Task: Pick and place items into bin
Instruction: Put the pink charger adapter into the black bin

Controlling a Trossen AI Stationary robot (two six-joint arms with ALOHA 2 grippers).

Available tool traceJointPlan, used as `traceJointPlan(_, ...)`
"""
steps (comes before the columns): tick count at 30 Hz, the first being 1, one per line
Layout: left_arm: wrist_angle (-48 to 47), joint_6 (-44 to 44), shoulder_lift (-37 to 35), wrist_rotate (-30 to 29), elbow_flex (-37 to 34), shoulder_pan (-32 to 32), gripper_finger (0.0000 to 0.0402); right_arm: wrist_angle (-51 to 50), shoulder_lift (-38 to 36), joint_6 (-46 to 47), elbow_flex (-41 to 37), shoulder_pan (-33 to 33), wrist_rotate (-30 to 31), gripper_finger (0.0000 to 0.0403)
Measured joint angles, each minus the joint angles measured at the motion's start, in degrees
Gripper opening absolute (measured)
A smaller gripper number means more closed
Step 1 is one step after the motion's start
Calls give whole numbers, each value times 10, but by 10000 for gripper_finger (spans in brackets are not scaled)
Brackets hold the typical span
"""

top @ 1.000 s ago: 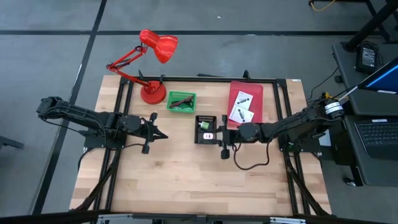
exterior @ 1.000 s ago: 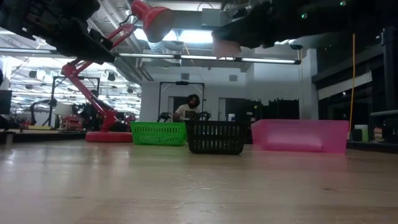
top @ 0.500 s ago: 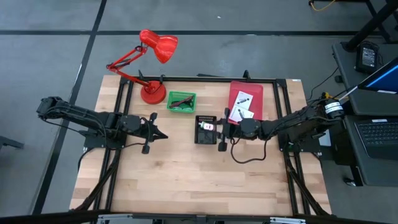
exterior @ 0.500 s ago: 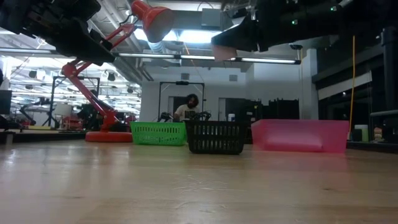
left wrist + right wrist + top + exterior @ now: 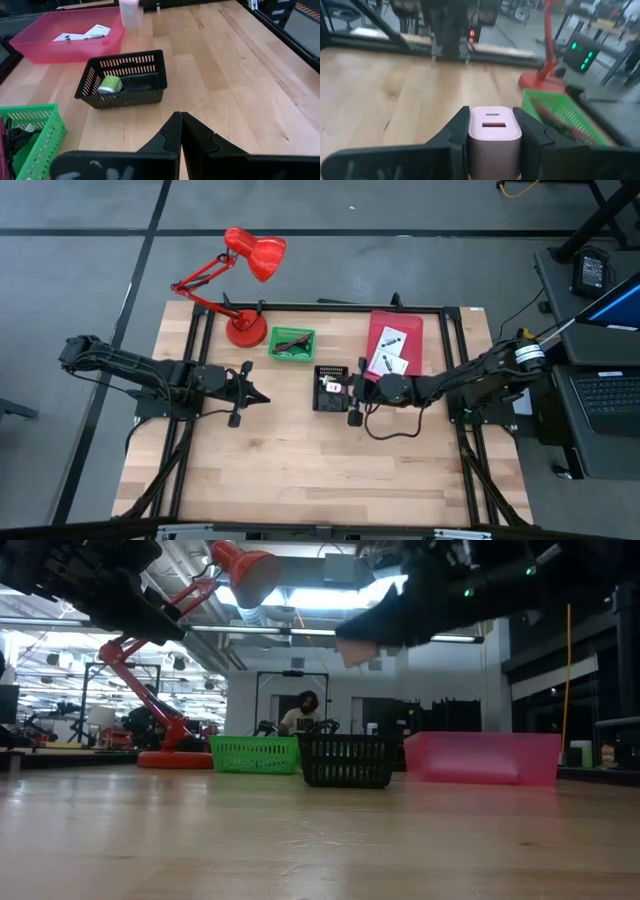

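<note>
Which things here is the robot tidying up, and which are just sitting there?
Being tidied: pink cube in right gripper, over black bin.
Just there: white packets in pink tray, red lamp, green basket, left gripper.

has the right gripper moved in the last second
Yes. In the high view the right gripper, shut on the pink cube, has shifted slightly up the picture, still by the black basket and the pink tray.

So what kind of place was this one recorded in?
Probably a robotics lab or workshop: a wooden table with sorting bins, exposed ceiling lights over an open hall, and a laptop beside the rig.
</note>
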Motion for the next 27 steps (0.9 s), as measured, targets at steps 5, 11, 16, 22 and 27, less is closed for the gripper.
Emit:
traceJointPlan(5, 0, 14, 0, 0, 0, 0, 3, -1, 60, 10, 25, 0, 0, 90)
traceJointPlan(11, 1, 10, 0, 0, 0, 0, 3, -65, 110, 53, 62, -5, 0, 90)
traceJointPlan(16, 2, 10, 0, 0, 0, 0, 3, -154, 121, 95, 105, -12, 2, 90)
traceJointPlan(22, 2, 10, 0, 0, 0, 0, 3, -230, 135, 103, 136, -19, 1, 90)
traceJointPlan(27, 2, 10, 0, 0, 0, 0, 3, -232, 144, 113, 136, -20, 2, 90)
